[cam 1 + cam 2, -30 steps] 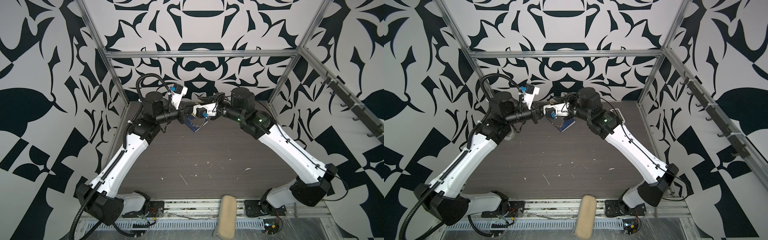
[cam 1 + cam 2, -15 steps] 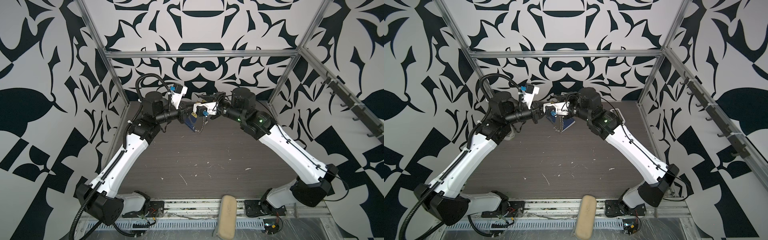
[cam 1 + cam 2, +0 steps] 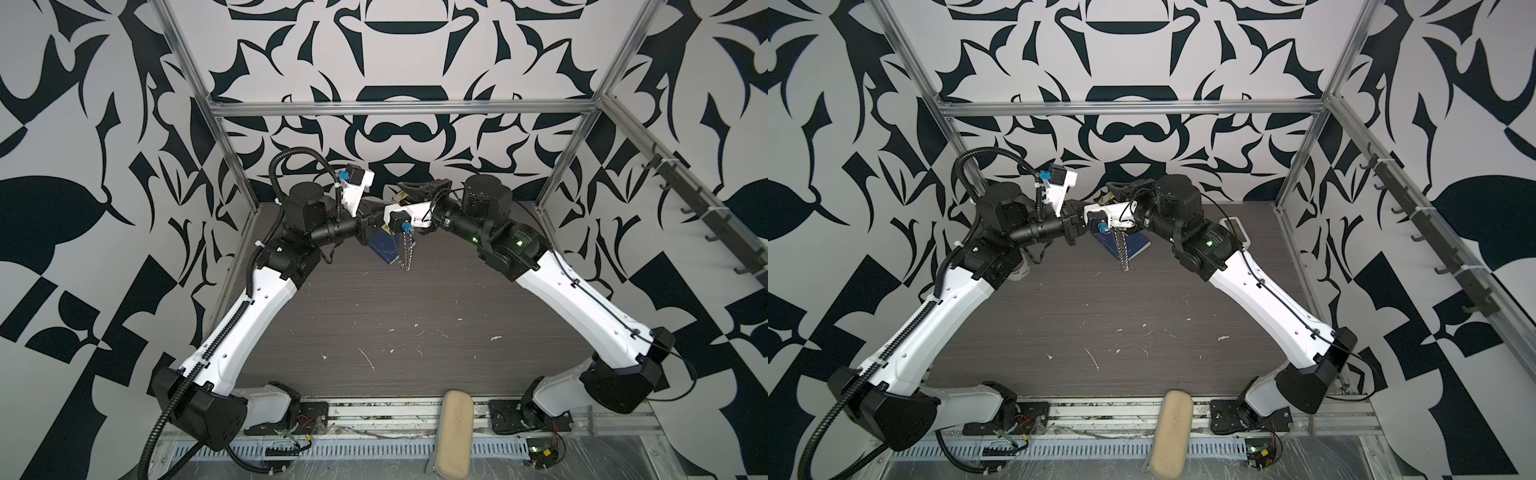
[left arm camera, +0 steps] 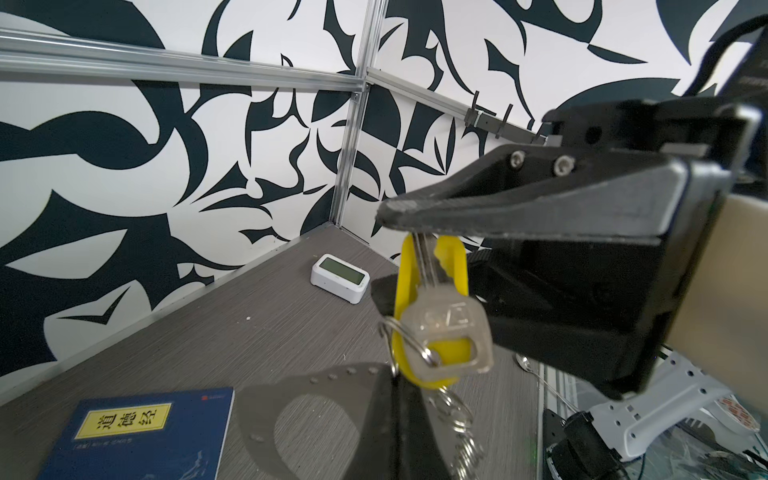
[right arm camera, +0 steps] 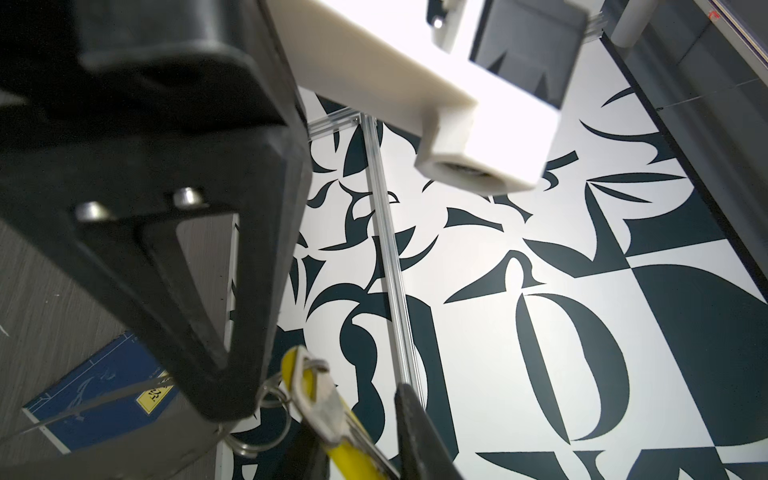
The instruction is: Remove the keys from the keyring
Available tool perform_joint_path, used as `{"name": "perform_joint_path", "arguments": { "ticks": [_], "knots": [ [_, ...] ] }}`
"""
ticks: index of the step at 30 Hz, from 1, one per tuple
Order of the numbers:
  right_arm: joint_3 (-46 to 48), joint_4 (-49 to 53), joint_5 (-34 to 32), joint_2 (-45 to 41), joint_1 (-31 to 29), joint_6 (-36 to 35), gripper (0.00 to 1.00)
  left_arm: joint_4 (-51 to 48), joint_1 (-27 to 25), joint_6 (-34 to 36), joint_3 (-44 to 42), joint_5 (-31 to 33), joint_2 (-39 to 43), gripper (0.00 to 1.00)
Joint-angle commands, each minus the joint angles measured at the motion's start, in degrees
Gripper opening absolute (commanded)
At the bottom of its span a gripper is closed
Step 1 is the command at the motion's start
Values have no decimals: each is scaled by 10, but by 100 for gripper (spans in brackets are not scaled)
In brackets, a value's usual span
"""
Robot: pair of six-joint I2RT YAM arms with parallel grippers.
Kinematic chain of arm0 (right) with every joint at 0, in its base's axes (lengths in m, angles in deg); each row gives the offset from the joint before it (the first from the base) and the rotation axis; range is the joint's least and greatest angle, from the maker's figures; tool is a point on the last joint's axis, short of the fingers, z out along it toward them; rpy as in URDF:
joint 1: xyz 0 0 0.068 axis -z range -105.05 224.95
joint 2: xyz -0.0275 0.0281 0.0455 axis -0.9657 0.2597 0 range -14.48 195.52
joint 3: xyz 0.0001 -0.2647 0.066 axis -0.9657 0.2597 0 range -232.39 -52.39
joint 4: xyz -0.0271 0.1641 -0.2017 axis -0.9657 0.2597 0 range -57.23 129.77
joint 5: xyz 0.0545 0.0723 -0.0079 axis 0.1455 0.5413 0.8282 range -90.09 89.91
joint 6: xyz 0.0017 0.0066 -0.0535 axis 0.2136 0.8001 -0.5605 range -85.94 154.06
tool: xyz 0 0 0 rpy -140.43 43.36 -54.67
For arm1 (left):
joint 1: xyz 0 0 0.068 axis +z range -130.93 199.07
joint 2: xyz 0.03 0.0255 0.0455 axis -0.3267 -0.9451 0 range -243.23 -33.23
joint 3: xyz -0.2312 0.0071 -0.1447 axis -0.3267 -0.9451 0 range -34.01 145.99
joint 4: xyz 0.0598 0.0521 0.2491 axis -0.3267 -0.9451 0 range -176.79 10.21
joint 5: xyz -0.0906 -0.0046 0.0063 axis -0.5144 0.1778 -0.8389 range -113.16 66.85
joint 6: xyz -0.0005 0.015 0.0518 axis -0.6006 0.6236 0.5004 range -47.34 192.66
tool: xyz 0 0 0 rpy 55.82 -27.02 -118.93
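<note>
Both grippers meet high above the back of the table. The keys, a silver key with a yellow tag, hang blade-up in my right gripper, which is shut on them. A small split ring of the keyring runs through the key's hole. My left gripper is shut on the keyring just below that ring. The keyring's other silver rings dangle in a chain under the grippers. A flat grey band of the keyring crosses the lower left of the right wrist view.
A blue book lies on the table under the grippers. A small white clock stands near the back right corner. A beige pad lies at the front edge. A rail of hooks runs along the right wall.
Both arms have stayed almost in place. The hanging chain of rings has swung slightly and now hangs straight down.
</note>
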Motion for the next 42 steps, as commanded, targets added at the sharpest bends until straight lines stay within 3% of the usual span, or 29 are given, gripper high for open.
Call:
{"name": "perform_joint_path", "arguments": {
  "ticks": [1, 8, 19, 26, 32, 42],
  "knots": [
    [-7, -51, 26, -14, -2, 19, 29, 25, -1, -9, 19, -17, -4, 0],
    [-32, -28, 62, -10, -6, 32, 29, 32, -1, -16, 20, -22, -8, 0],
    [-61, -18, 56, 1, -16, 21, 29, 34, -1, -14, 17, -21, -6, 0],
    [-92, 12, -18, 16, -31, -44, 29, 38, -1, -14, 10, -19, -6, 0],
    [-98, 30, -28, 22, -32, -74, 30, 40, -1, -14, 9, -18, -4, 0],
    [-148, 103, 57, 8, -32, -5, 31, 50, -2, -13, 2, -18, 1, 0]
  ]
}}
